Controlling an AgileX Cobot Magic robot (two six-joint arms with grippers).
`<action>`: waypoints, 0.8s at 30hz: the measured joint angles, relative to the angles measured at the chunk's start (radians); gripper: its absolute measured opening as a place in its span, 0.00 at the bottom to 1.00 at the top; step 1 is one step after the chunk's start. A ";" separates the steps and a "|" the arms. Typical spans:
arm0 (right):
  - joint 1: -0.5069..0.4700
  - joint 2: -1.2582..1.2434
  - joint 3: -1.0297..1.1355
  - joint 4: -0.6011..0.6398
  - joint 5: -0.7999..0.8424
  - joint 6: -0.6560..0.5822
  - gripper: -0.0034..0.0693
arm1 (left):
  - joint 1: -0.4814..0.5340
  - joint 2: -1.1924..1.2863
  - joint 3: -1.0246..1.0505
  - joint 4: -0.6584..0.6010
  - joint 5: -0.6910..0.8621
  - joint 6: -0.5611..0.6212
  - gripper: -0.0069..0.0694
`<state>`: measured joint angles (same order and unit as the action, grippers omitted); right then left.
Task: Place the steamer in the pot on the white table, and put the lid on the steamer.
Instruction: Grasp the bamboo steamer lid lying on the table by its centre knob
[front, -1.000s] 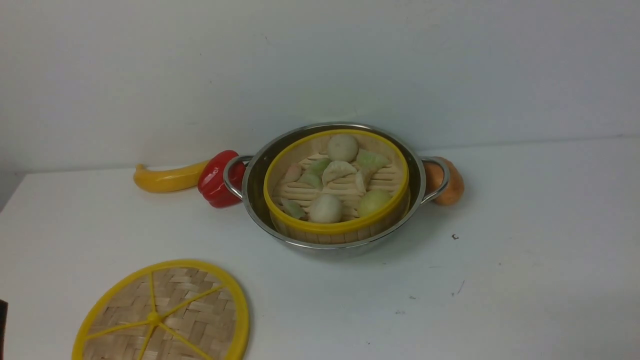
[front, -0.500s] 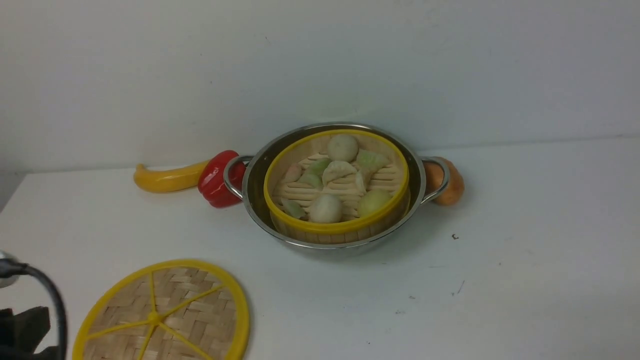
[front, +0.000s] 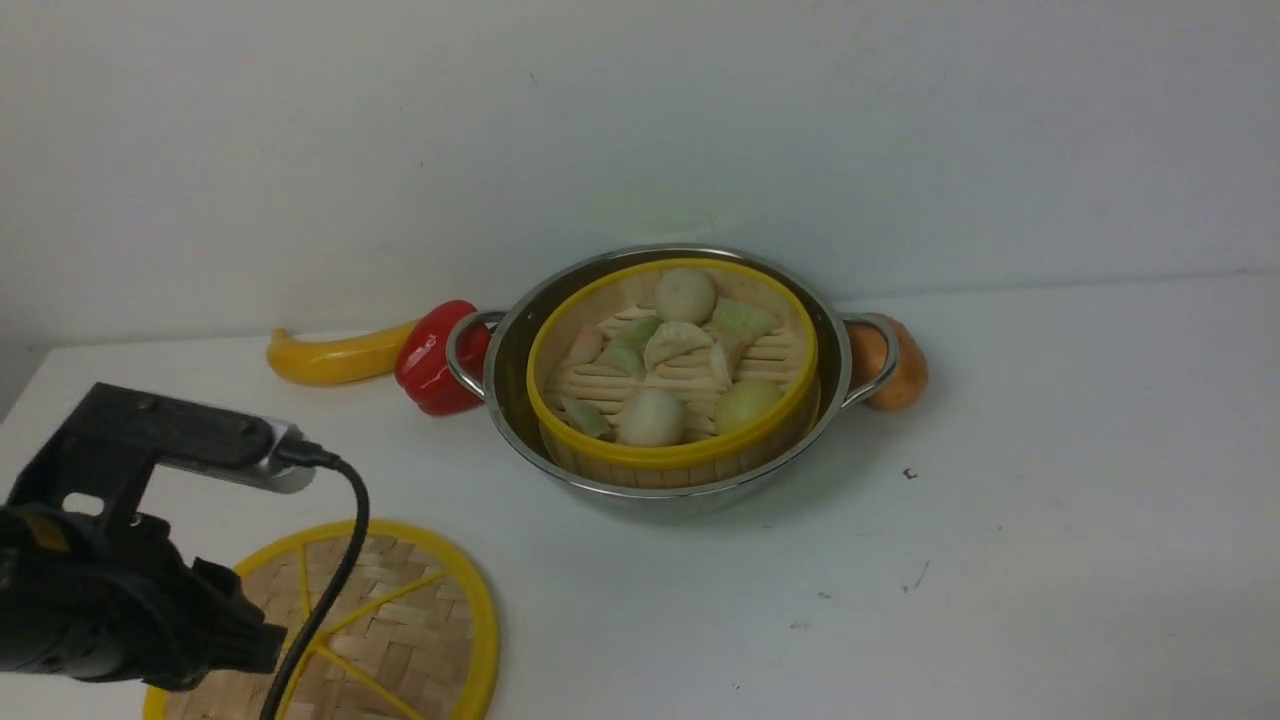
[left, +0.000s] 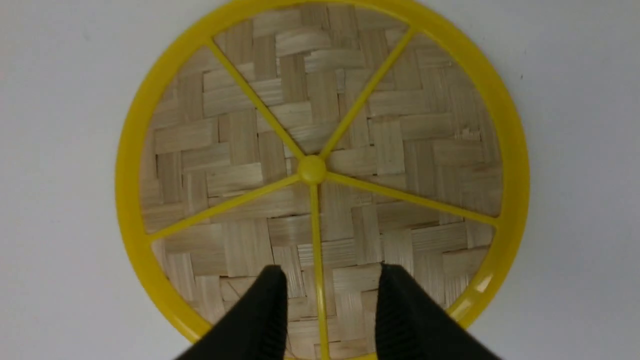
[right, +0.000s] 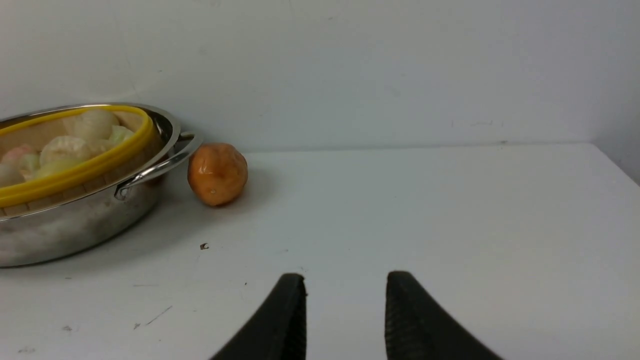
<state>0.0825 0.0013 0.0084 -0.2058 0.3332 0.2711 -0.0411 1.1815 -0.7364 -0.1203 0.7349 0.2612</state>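
The steamer, a yellow-rimmed bamboo basket holding toy buns and dumplings, sits inside the shiny steel pot at the back middle of the white table. The lid, a flat woven disc with yellow rim and spokes, lies on the table at the front left. My left arm reaches over the lid's near-left part. In the left wrist view the lid fills the frame, and my left gripper hovers open above it, straddling a spoke short of the central knob. My right gripper is open over bare table, holding nothing.
A yellow banana-shaped toy and a red pepper lie against the pot's left handle. An orange round toy sits by the right handle, also in the right wrist view. A pale wall stands just behind the pot.
My left arm has come into the front view from the lower left and now hangs over the lid. The pot, steamer and lid have not moved.
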 joint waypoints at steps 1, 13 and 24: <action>0.000 0.000 0.000 0.000 0.000 0.000 0.38 | 0.000 0.034 -0.018 0.000 0.009 0.003 0.41; 0.000 0.000 0.000 0.000 0.000 0.000 0.38 | 0.000 0.302 -0.129 -0.027 0.027 0.028 0.53; 0.000 0.000 0.000 0.000 0.000 0.000 0.38 | 0.000 0.415 -0.132 -0.026 -0.073 0.037 0.59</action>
<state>0.0825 0.0013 0.0084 -0.2058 0.3332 0.2711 -0.0411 1.5963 -0.8679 -0.1460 0.6623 0.2978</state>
